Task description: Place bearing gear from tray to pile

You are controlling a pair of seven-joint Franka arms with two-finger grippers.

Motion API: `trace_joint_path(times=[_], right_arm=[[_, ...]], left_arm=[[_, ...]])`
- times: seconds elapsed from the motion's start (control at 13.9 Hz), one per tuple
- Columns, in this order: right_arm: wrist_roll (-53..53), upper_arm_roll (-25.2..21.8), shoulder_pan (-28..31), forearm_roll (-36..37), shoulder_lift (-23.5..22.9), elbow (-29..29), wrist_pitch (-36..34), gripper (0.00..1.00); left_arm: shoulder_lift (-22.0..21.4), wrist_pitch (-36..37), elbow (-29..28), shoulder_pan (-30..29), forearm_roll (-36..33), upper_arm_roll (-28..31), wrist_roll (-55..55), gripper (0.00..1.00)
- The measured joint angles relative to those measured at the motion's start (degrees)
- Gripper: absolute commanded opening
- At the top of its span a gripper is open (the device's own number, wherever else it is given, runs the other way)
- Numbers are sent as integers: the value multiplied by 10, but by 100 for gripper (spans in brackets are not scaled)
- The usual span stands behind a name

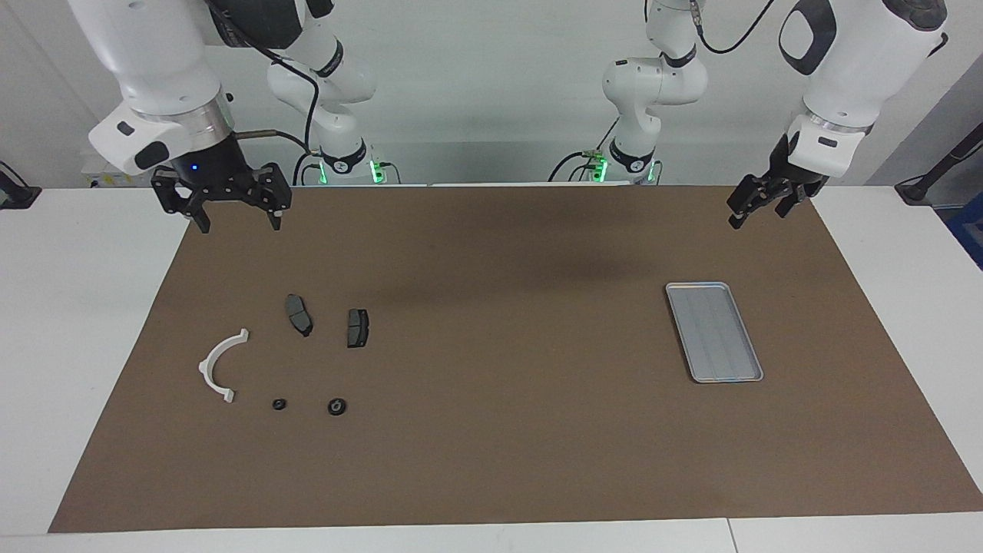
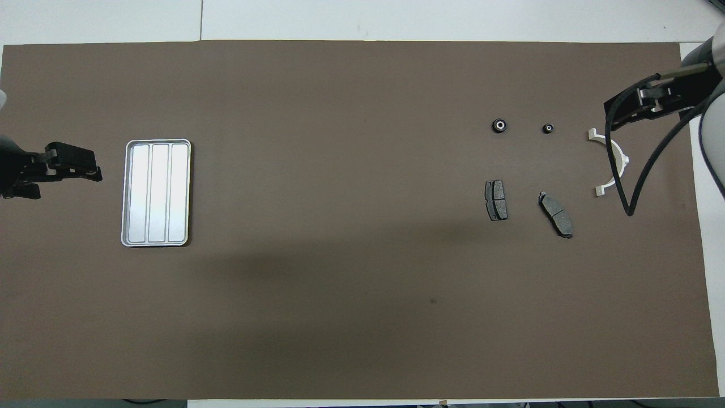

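Tray (image 1: 714, 332) empty, at left arm's end. Two bearing gears (image 1: 336, 406) apparently already in pile (image 1: 223, 365), farther from robots than brake pads (image 1: 357, 327). Right gripper (image 1: 230, 206) nearer pile, fingers apart; left gripper (image 1: 760, 201) fingers also apart.

No legible text, label, brand mark, number or sign appears in either view. The flat silver-grey rectangular metal tray (image 1: 713, 331) carries only lengthwise grooves, with no marking. The white semicircular plastic bracket (image 1: 219, 366) and the two dark grey brake pads (image 1: 299, 314) bear no readable characters. The brown rectangular table mat (image 1: 491, 445) is unprinted.
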State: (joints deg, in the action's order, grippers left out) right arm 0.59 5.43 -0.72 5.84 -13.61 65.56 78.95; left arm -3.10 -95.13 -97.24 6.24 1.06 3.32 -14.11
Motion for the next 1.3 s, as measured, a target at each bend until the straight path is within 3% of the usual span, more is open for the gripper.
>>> trace_joint_path(times=[0.14, 0.5, 0.65, 1.3], right_arm=[[0, 0, -2, -2, 28, 33, 22, 100], [0, 0, -20, -4, 152, 137, 47, 100], [0, -1, -19, -21, 174, 153, 47, 100], [0, -41, -18, -34, 138, 180, 62, 100]], left_arm=[[0, 0, 0, 0, 0, 0, 0, 100], [-1, 0, 0, 0, 0, 0, 0, 100], [-1, 0, 0, 0, 0, 0, 0, 100], [-1, 0, 0, 0, 0, 0, 0, 100]])
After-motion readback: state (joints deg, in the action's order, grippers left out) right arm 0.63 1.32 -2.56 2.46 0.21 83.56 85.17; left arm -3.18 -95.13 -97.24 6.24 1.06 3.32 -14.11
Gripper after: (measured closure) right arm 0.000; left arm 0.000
